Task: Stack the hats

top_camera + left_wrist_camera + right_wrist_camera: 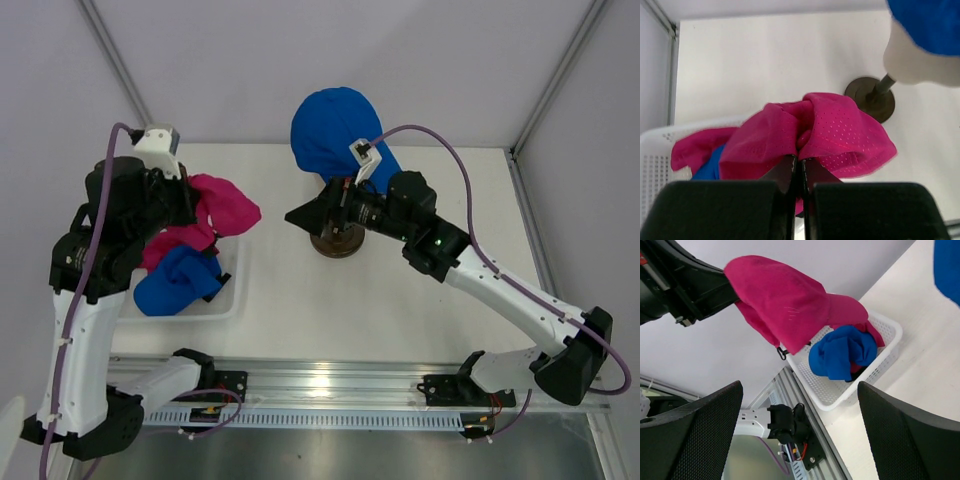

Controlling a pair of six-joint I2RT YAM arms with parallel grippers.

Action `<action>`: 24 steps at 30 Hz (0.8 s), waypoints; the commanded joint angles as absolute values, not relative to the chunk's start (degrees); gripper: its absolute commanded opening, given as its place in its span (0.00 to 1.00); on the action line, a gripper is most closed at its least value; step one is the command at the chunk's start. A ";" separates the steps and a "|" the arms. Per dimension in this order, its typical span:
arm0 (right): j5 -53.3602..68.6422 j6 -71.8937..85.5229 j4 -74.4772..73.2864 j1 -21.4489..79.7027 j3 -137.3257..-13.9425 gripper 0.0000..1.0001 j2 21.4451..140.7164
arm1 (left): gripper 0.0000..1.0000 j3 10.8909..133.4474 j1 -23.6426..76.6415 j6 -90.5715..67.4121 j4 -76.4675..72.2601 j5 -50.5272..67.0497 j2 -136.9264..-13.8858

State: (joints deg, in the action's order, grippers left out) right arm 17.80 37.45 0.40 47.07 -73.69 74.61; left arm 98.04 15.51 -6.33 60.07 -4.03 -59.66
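Note:
My left gripper (197,215) (800,161) is shut on a magenta cap (228,205) (840,135) and holds it in the air above the white basket's (232,300) far right corner. A blue cap (332,128) sits on the mannequin head (920,65). In the basket lie another blue cap (178,282) (842,352) and a second magenta cap (172,246) (692,147). My right gripper (306,215) (800,430) is open and empty, just left of the head's dark round stand (338,242), pointing toward the held cap (785,305).
The basket (840,395) stands at the table's left, near the front rail (330,385). The mannequin stand (871,97) is at the table's middle back. Grey walls close in the back and sides.

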 commanded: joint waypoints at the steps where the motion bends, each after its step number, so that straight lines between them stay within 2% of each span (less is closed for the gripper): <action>1: 17.49 35.60 3.60 47.99 -76.99 1.00 74.62 | 0.01 93.72 15.64 -5.92 62.85 -6.98 -55.84; 3: 17.23 34.72 3.52 47.99 -76.99 1.00 74.88 | 0.01 90.46 15.64 -2.13 59.35 -1.27 -52.84; 5: 16.79 34.37 3.17 48.08 -77.08 1.00 75.15 | 0.01 82.55 15.64 10.03 51.88 12.92 -47.50; 7: 16.52 33.67 2.82 47.99 -77.08 1.00 75.06 | 0.01 73.78 15.64 17.53 42.17 15.37 -44.05; 10: 15.91 32.18 0.89 48.08 -77.34 1.00 74.97 | 0.01 67.69 15.21 24.66 36.22 16.34 -40.17; 15: 13.63 29.80 -2.55 48.08 -76.73 1.00 73.92 | 0.01 64.69 13.89 32.15 38.66 21.95 -41.39; 18: 12.31 28.57 -3.16 47.99 -75.68 1.00 73.65 | 0.01 62.76 11.08 42.50 44.72 30.20 -43.24; 19: 12.22 28.30 -3.34 47.99 -75.41 1.00 73.57 | 0.01 61.80 9.33 51.07 46.82 37.46 -44.55; 24: 13.18 26.90 -3.95 47.99 -73.92 0.99 74.44 | 0.01 60.38 5.28 64.14 49.91 41.57 -48.69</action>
State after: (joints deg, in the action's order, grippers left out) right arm 13.78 29.61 -3.66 47.83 -74.37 75.20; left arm 60.03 7.44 50.09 47.86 33.19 -47.16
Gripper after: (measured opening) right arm 0.993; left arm 0.012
